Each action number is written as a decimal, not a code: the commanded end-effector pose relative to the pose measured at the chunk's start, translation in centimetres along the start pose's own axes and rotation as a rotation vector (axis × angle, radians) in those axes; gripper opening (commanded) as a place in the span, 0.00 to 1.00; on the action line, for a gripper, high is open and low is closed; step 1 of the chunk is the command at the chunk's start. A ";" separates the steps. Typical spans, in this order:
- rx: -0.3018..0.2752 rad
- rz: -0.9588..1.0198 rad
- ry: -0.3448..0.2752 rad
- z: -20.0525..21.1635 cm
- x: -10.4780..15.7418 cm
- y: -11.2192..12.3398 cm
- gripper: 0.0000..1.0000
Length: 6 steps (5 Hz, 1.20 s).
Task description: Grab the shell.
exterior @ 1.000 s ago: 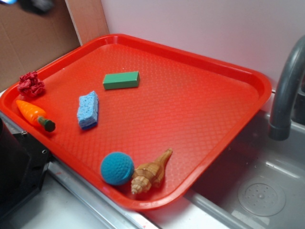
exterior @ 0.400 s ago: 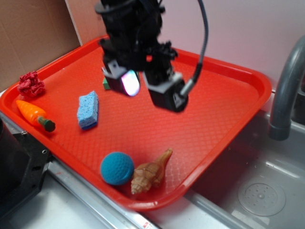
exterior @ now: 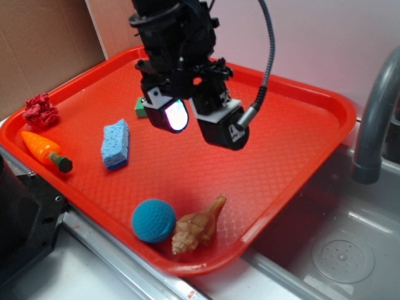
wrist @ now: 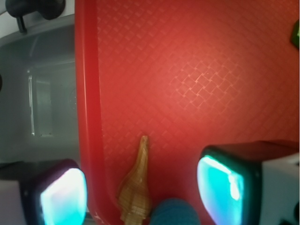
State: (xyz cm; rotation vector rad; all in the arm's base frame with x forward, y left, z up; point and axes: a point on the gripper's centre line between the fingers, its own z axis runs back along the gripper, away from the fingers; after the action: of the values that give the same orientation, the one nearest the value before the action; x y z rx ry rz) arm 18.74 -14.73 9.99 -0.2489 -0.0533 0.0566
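The red plastic tray [exterior: 294,137] has a glossy, diamond-embossed surface, the tan ridged spiral shell [exterior: 197,228] looks hard and knobby, the teal ball [exterior: 153,220] looks soft and knitted, the blue sponge [exterior: 116,144] porous, and the grey sink [exterior: 350,250] at lower right is dull, smooth plastic.

Black robot arm with a glossy gripper [exterior: 197,123]
Its fingers [exterior: 175,115] carry glowing cyan-white pads; a grey cable [exterior: 270,56] loops alongside.

no readable text, labels or numbers
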 end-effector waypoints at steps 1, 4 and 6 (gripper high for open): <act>0.112 -0.025 0.101 -4.0 -0.3 -2.8 1.00; 0.117 -0.086 0.075 -1.9 -3.9 -3.4 1.00; 0.159 -0.121 0.149 -4.8 -4.9 -2.0 1.00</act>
State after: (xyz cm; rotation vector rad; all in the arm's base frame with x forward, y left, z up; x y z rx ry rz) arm 14.19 -17.75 4.69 -0.0711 0.1043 -0.0681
